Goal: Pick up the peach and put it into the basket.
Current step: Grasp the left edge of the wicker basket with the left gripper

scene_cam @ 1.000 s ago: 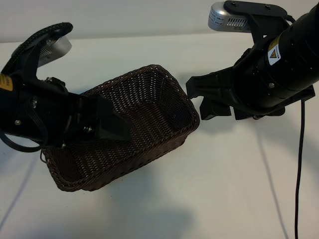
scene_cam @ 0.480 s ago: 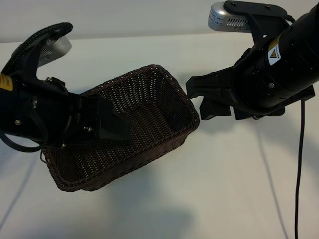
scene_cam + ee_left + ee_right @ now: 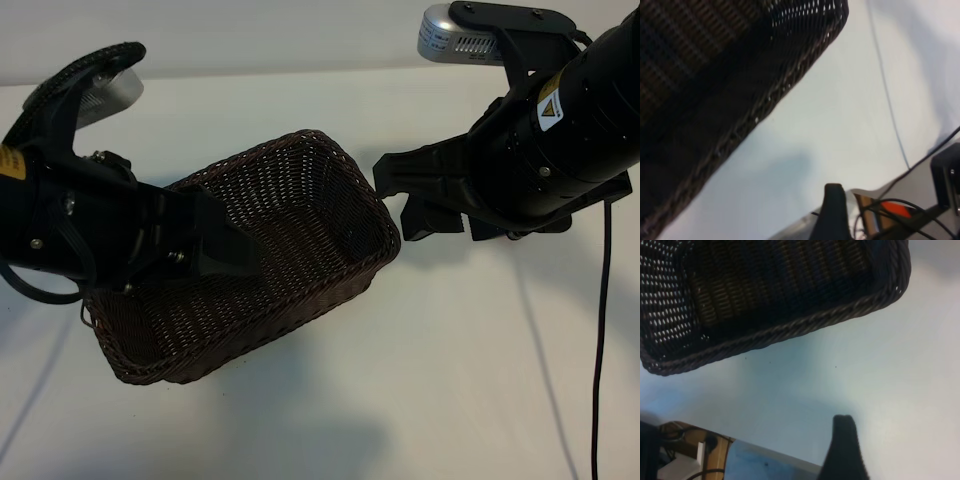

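So the basket [image 3: 250, 270] sits on the white bench [image 3: 450, 380], turned at an angle, roughly in the middle and a bit toward the left side in the exterior view. It's dark brown wicker with a braided rim, and what shows of its inside looks bare.

The left hand [image 3: 235, 252] reaches in over the basket from the left, pointing down into it, and its bulk covers a good part of the basket floor. Its fingers aren't clamped on anything I can make out; they stand apart. In the left wrist view only one dark fingertip [image 3: 832, 210] shows, with the basket wall [image 3: 740, 90] well off from it.

The right hand [image 3: 405, 200] hovers just beside the basket's right corner, outside the rim, pointing down at the bench. Its fingers are spread too, with nothing between them. The right wrist view shows one fingertip [image 3: 845, 450] over bare bench, apart from the basket's rim [image 3: 790, 330].

The peach? Can't spot it in any view, so I can't say where it lies relative to either hand.
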Tool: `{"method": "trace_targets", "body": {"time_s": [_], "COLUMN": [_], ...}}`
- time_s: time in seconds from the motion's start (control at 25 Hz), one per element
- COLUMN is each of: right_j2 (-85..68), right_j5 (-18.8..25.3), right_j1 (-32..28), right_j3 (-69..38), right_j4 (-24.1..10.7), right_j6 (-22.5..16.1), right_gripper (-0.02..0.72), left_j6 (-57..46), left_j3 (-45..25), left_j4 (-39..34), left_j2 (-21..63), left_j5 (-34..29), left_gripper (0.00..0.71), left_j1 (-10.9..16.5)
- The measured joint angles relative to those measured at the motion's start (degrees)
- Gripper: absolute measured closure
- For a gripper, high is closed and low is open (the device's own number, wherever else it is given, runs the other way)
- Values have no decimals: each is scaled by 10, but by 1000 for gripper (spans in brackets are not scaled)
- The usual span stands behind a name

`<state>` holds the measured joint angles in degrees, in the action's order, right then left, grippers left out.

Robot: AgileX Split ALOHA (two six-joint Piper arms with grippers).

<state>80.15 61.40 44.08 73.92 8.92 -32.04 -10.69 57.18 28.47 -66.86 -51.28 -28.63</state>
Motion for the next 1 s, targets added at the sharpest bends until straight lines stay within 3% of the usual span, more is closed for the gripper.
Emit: {"method": "trace_targets", "body": {"time_s": [0.28, 0.64, 0.88, 1.0], "right_j2": [0, 0, 0, 0], "right_j5": [0, 0, 0, 0], "right_j1": [0, 0, 0, 0], "right_j3": [0, 0, 0, 0], "right_j4": [0, 0, 0, 0], "right_j6": [0, 0, 0, 0], "right_gripper": [170, 170, 170, 170], "left_j6": [-29, -282, -351, -390], "left_j3": [0, -35, -134, -169], "left_j4": [-50, -373, -405, -415], "left_j2": [1, 51, 57, 57], "left_j5": [4, -58, -26, 13], "left_gripper": [123, 123, 123, 123], "left_j1": [0, 0, 2, 27]}}
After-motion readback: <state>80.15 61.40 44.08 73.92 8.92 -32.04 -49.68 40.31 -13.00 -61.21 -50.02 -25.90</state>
